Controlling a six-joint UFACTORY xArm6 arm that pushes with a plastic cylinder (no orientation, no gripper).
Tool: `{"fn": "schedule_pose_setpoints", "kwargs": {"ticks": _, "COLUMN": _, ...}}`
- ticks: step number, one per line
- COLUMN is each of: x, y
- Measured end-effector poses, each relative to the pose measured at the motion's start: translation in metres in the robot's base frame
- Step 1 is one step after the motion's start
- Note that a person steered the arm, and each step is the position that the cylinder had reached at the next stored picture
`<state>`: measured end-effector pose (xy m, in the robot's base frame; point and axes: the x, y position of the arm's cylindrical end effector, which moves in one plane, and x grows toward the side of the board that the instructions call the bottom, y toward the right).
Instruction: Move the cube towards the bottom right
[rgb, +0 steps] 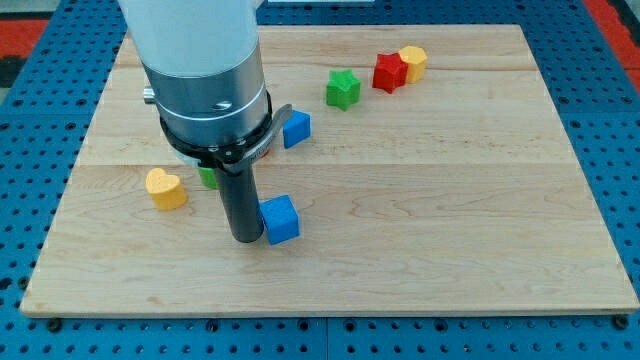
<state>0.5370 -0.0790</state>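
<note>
The blue cube (280, 219) lies on the wooden board (450, 220), a little left of centre and toward the view's bottom. My tip (246, 238) stands right against the cube's left side. The arm's body hides most of the green cylinder (207, 178) and most of the red cylinder.
A yellow heart block (165, 188) lies left of my tip. A blue triangular block (295, 128) shows just right of the arm. A green star (342, 88), a red block (389, 71) and a yellow block (412, 61) run toward the view's top right.
</note>
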Motion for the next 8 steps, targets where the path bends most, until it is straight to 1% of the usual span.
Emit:
{"fn": "schedule_pose_setpoints", "kwargs": {"ticks": 2, "x": 0.000, "y": 0.001}}
{"fn": "schedule_pose_setpoints", "kwargs": {"ticks": 3, "x": -0.012, "y": -0.019}}
{"fn": "schedule_pose_setpoints", "kwargs": {"ticks": 4, "x": -0.013, "y": -0.014}}
{"fn": "schedule_pose_setpoints", "kwargs": {"ticks": 6, "x": -0.012, "y": 0.061}}
{"fn": "schedule_pose_setpoints", "kwargs": {"ticks": 8, "x": -0.020, "y": 0.152}}
